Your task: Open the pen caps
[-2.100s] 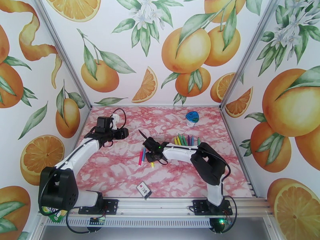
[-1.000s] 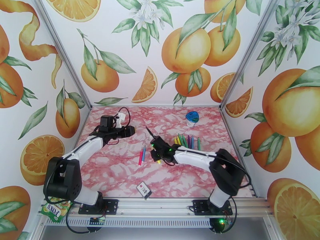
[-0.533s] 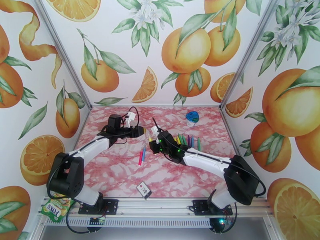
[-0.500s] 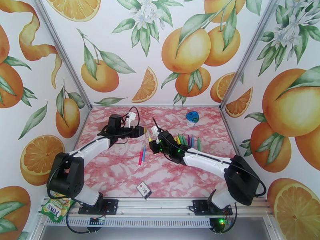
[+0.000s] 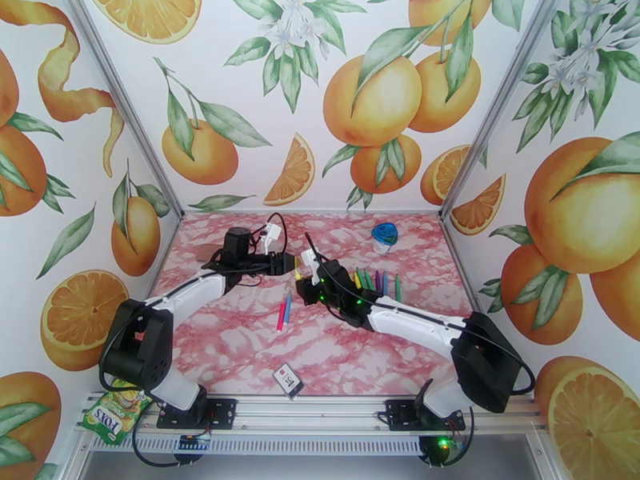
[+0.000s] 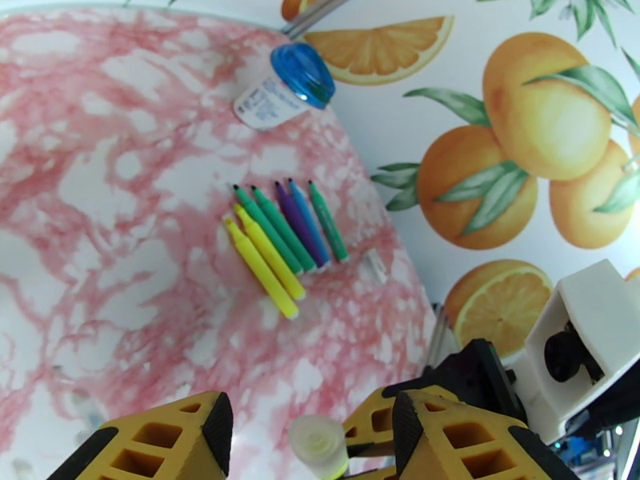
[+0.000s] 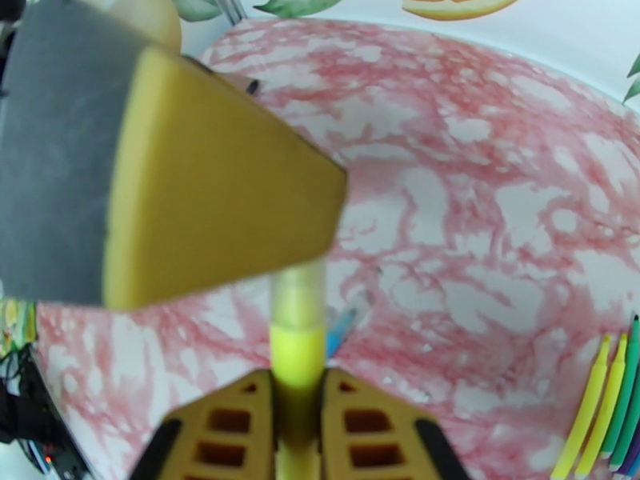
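Over the pink marbled desk [image 5: 240, 346], my right claw [image 7: 298, 387] is clamping tight on a yellow marker pen [image 7: 298, 354]. My left claw [image 6: 310, 408], at its 9 o'clock from above, is hanging partly open, its fingers straddling the pen's pale cap [image 6: 318, 443]. A row of marker pens [image 6: 284, 238] is lying at 3 o'clock.

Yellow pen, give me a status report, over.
Right gripper shut on yellow pen. Left gripper open, fingers either side of its cap, not gripping. Row of pens lies apart.
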{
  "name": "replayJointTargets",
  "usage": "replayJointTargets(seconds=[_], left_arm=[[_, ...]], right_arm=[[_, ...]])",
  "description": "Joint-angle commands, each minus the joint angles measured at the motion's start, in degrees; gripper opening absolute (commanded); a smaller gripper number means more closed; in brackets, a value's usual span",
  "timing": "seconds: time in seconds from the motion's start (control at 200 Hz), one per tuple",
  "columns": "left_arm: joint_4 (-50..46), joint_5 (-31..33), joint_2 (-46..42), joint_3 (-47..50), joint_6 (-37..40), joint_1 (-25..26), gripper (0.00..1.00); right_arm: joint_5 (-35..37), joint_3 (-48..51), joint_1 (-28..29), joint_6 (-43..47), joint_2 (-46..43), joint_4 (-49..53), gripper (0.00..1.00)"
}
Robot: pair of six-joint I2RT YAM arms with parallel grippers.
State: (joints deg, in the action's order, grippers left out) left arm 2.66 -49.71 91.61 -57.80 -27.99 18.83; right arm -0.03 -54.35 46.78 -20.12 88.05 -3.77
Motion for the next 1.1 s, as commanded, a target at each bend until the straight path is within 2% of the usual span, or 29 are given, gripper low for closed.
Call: replayJointTargets(seconds=[0.0, 0.245, 0.495, 0.766, 0.826, 0.946, 1.096], left_arm=[[1.39, -2.02, 0.52, -2.56, 0.83, 0.51, 0.5], [0.36, -2.84, 1.22, -3.62, 1.45, 1.03, 0.4], [-0.39, -3.33, 2.14, -4.65, 2.09, 1.64, 0.37], [-0.79, -3.13, 2.08, -4.61, 2.39, 1.82, 0.18], [-0.92, -3.08, 2.08, -4.67, 2.45, 1.87, 0.16], [-1.16, -2.93, 2.08, -4.94, 2.39, 1.83, 0.11], [-1.64, -3.02, 1.91, -5.53, 2.37, 1.83, 0.08]], right_arm=[[-0.86, -1.62, -0.14, 0.87, -1.3, -2.56, 0.16], [0.02, -1.59, -0.2, 0.89, -1.47, -2.95, 0.17], [1.22, -1.43, -0.24, 1.1, -1.9, -3.52, 0.17], [1.79, -0.89, -0.42, 1.2, -2.08, -4.03, 0.18], [1.7, -0.84, -0.61, 1.14, -1.97, -4.1, 0.21], [0.86, -0.57, -0.99, 0.89, -1.49, -4.22, 0.37], [-1.1, -0.8, -1.4, 0.52, 0.23, -3.97, 0.4]])
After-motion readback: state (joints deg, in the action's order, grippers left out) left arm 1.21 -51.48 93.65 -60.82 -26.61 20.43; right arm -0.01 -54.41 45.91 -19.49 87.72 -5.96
